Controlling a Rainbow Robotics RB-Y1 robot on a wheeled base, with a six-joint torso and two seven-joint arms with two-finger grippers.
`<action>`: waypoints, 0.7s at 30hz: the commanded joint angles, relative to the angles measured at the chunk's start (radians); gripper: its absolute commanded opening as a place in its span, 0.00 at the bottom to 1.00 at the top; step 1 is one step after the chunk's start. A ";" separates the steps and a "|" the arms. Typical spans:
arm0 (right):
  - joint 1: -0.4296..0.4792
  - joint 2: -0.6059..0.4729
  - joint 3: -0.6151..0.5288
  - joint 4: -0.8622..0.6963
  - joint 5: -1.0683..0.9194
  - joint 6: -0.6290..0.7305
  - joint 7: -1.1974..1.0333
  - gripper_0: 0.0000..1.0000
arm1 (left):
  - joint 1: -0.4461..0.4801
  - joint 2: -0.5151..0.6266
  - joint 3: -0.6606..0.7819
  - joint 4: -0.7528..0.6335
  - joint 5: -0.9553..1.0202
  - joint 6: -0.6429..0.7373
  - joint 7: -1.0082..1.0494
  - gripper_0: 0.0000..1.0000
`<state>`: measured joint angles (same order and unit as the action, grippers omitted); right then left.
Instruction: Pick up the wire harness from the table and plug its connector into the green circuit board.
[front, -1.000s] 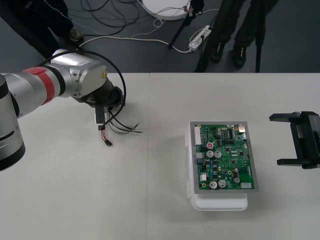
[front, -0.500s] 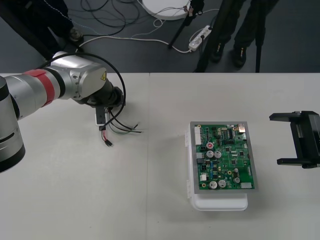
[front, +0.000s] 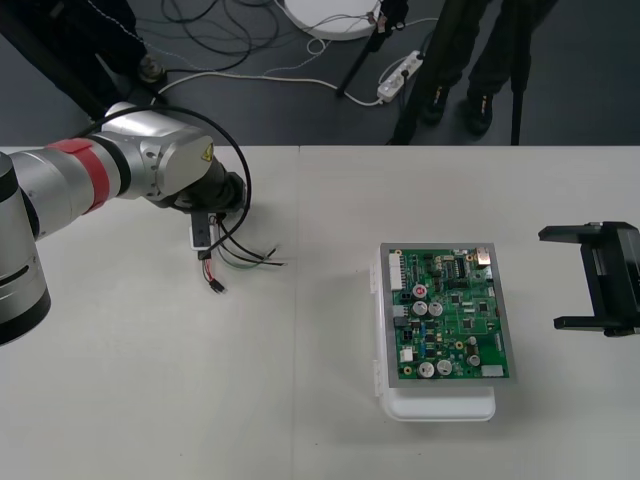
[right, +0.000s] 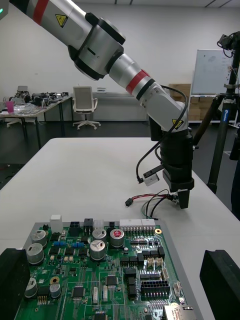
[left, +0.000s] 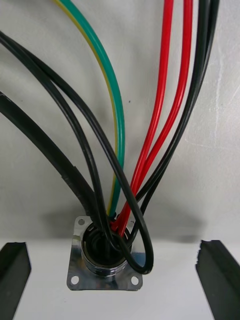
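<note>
Socket (left: 106, 260): on bench (front: 300, 400), centred between left tool's (right: 183, 197) wide-open, empty fingers (left: 15, 275), wires (left: 160, 125) running straight ahead; right tool (front: 576, 279), also open and empty, far off beyond board (front: 450, 315).

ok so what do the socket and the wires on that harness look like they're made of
Socket: looks like bare metal, probably steel or plated, since its square flange is silvery and throws bright reflections. Wires: likely plastic-insulated, with smooth, slightly glossy red, black and green jackets that bend in soft curves; the conductor inside is hidden.
</note>
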<state>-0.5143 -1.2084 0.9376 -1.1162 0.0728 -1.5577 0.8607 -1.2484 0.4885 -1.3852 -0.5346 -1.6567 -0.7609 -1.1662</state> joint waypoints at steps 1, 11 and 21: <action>-0.035 0.006 0.003 0.010 -0.015 -0.013 -0.012 1.00 | 0.010 -0.018 -0.037 0.005 -0.011 0.040 -0.058 0.00; -0.040 0.010 0.003 0.013 -0.013 -0.013 -0.012 1.00 | 0.010 -0.016 -0.054 -0.001 -0.011 0.046 -0.058 0.00; -0.040 0.010 0.003 0.013 -0.011 -0.013 -0.012 1.00 | 0.012 -0.016 -0.054 0.002 0.003 0.046 -0.055 0.00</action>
<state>-0.5200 -1.2039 0.9376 -1.1144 0.0728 -1.5577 0.8607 -1.2484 0.4881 -1.4237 -0.5348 -1.6582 -0.7504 -1.1662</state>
